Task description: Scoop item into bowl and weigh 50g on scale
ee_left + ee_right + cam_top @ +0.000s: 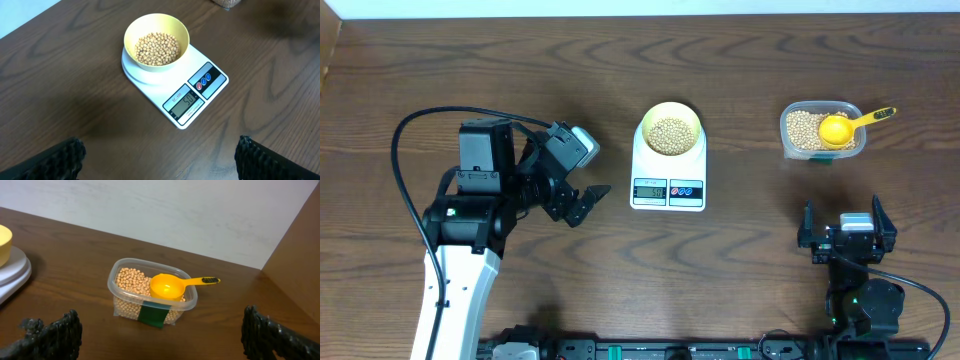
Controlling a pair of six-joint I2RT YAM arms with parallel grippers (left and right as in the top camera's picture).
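Beans [157, 48] in bowl [134, 31] on scale [165, 87]; left fingers [47, 162], right fingers [52, 337] spread wide, empty. Risk: arm nudging scale skews reading; another scoopful from tub [111, 284] would overshoot.

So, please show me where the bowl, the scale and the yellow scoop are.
bowl [156, 23]: left wrist view, bare inner wall, far side.
scale [192, 98]: left wrist view, front panel beside the display.
yellow scoop [165, 287]: right wrist view, its round cup.
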